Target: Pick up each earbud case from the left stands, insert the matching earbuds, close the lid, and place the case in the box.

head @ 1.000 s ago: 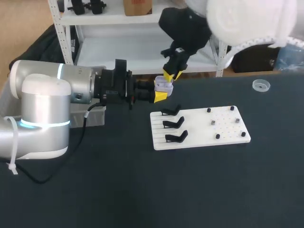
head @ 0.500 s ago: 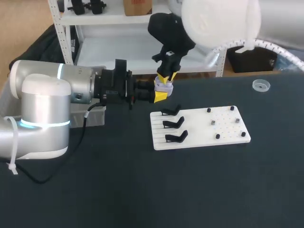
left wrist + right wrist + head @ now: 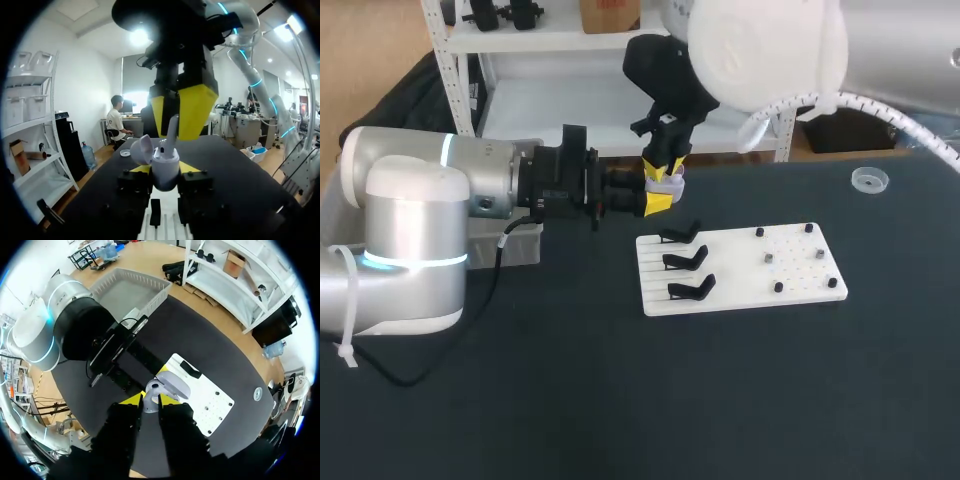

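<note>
A small white earbud case (image 3: pixel 165 167) with its lid (image 3: pixel 141 148) swung open is upright between the fingers of my left gripper (image 3: pixel 166 172), which is shut on it. In the head view the left gripper (image 3: pixel 658 198) holds the case (image 3: pixel 672 182) above the table, behind the white board. My right gripper (image 3: pixel 665 166) comes down onto it from above, shut on a white earbud (image 3: pixel 172 129) whose lower end is in the case's opening. The right wrist view shows the right gripper (image 3: pixel 150 401) right over the open case (image 3: pixel 152 389).
A white board (image 3: pixel 800 275) lies mid-table with three bare black stands (image 3: pixel 685 261) on its left half and small pegs on its right. A grey bin (image 3: pixel 131 289) sits by the left arm. A small clear round dish (image 3: pixel 868 179) lies at the far right.
My right gripper has moved left and down with the earbud, coming to rest on top of the open case. The left arm and the case have stayed in place.
</note>
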### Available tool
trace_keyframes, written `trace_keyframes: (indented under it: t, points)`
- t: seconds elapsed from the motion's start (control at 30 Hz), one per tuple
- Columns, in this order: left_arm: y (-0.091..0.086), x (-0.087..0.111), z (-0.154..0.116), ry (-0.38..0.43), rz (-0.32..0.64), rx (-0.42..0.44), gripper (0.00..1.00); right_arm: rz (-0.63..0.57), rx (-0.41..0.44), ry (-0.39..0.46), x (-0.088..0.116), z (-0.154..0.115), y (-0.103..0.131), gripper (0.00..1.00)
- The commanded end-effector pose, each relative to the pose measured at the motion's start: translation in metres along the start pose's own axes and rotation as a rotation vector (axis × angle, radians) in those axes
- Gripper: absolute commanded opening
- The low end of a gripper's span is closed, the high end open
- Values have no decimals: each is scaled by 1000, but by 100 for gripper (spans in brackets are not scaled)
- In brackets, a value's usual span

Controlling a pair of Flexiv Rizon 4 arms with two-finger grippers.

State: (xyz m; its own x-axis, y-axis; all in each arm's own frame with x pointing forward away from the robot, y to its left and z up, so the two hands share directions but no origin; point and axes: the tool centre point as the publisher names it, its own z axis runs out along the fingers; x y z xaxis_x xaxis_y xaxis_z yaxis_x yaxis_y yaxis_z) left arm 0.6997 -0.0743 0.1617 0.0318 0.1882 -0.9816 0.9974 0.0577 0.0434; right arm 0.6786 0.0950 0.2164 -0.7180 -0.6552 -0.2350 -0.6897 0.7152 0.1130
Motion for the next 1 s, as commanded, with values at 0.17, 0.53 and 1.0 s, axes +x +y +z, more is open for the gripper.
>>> trace_keyframes:
  t: [0.17,0.53,1.0]
  points:
    - [-1,0,0,-2,1,-5,0,1,9,3,-4,3,-2,0]
    - [-1,0,0,-2,1,-5,0,-4,13,11,-6,7,-2,0]
    - [-1,0,0,-2,1,-5,0,-11,18,24,-4,11,-3,0]
